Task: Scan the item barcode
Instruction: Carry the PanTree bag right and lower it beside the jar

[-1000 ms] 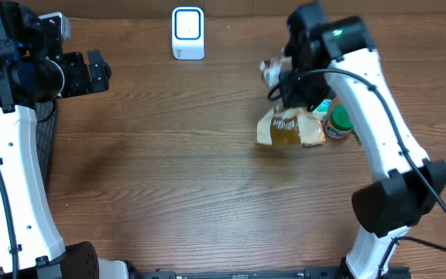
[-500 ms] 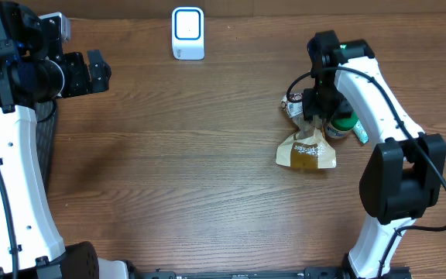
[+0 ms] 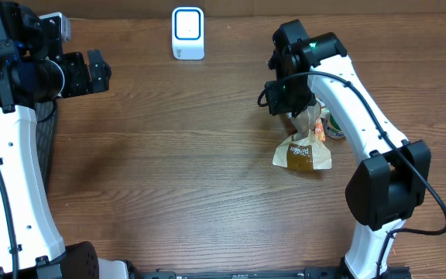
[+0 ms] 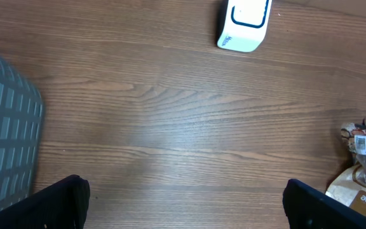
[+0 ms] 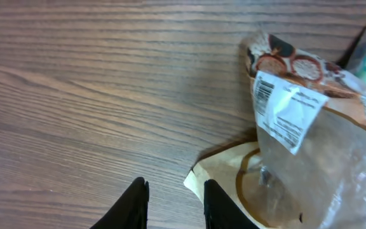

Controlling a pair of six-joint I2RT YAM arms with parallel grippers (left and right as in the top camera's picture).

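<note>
9 o'clock side of the desk [image 3: 169,194]: grey mesh basket [image 4: 5,146], a plain grid on the left wrist view, barely a dark strip behind the arm overhead. Just beside it, left pincer [image 3: 101,71], held above the desk, clamped on nothing. Wide apart on the left wrist view, fingertips [image 4: 59,203] at the two bottom corners, bare wood between.

12 o'clock, by the far edge: white scanner [image 3: 187,32] with blue ring, well apart from everything else. Seen overhead and on the left wrist view, not on the right wrist one.

Toward 2 o'clock: right pincer [image 3: 285,99], just at 9 o'clock of the clear packet [image 3: 313,124]. Can't read its gap overhead. On the right wrist view, fingers [image 5: 132,203] slightly apart, only wood and a bag corner beyond them, gripping nothing.

Clear packet at 3 o'clock of the desk, overlapping the top of the brown bag [image 3: 302,153], touching it. White barcode label [image 5: 284,108] legible only on the right wrist view, tilted, facing that camera. Just a small white patch on the left wrist view, not made out overhead.

Green-and-white item [image 3: 334,126] just at 3 o'clock of the packet, mostly hidden by the arm.
</note>
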